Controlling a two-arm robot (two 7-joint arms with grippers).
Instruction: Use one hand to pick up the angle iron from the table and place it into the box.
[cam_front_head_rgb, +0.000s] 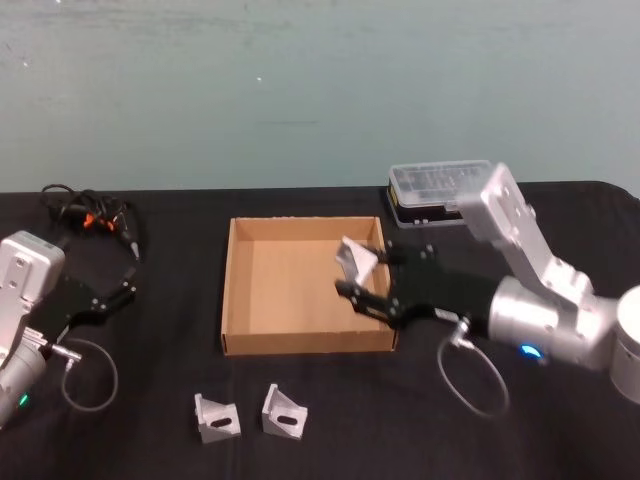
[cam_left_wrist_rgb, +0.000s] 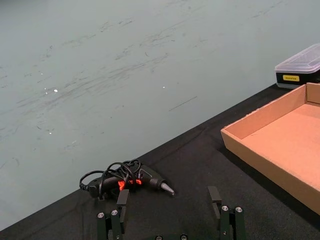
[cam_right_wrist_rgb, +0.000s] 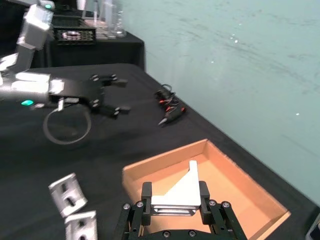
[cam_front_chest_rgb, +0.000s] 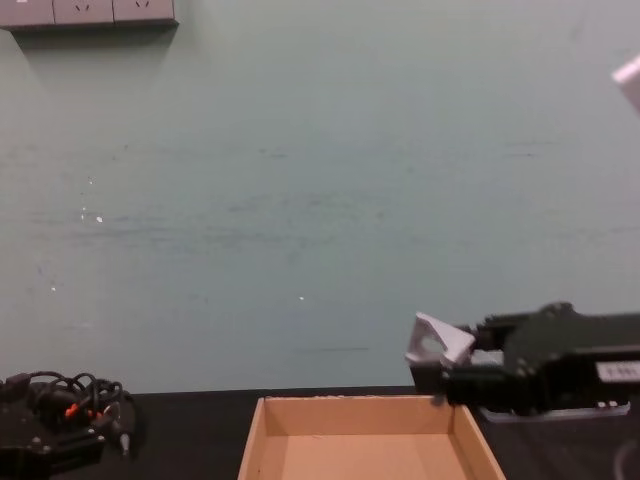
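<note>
Pale teal wall (cam_front_head_rgb: 300, 90) rises behind a flat, matte black tabletop (cam_front_head_rgb: 170, 330), and at the middle of that surface sits a shallow, tan cardboard box (cam_front_head_rgb: 285, 300) with low walls and a plain brown inside. The black-fingered right gripper (cam_front_head_rgb: 362, 272), on a thick silver-grey arm with a blue glow at its ring, reaches in from the right side and hangs over the right part of the box. Its jaws are clenched on a small silver metal angle iron (cam_front_head_rgb: 356, 260), one finger on each side of the bracket. From the chest view the piece is raised clear of the box's rim, not touching the cardboard. Two more silver angle brackets (cam_front_head_rgb: 217, 417) lie just beside each other on the black surface in front of the box, near its left corner. A small black plastic case with a clear lid (cam_front_head_rgb: 440, 190) stands behind the box's right corner. The black left gripper (cam_left_wrist_rgb: 167, 207) is at the far left above the table, jaws spread wide and holding nothing, near a black tangle of cables with orange bits (cam_front_head_rgb: 90, 215).
</note>
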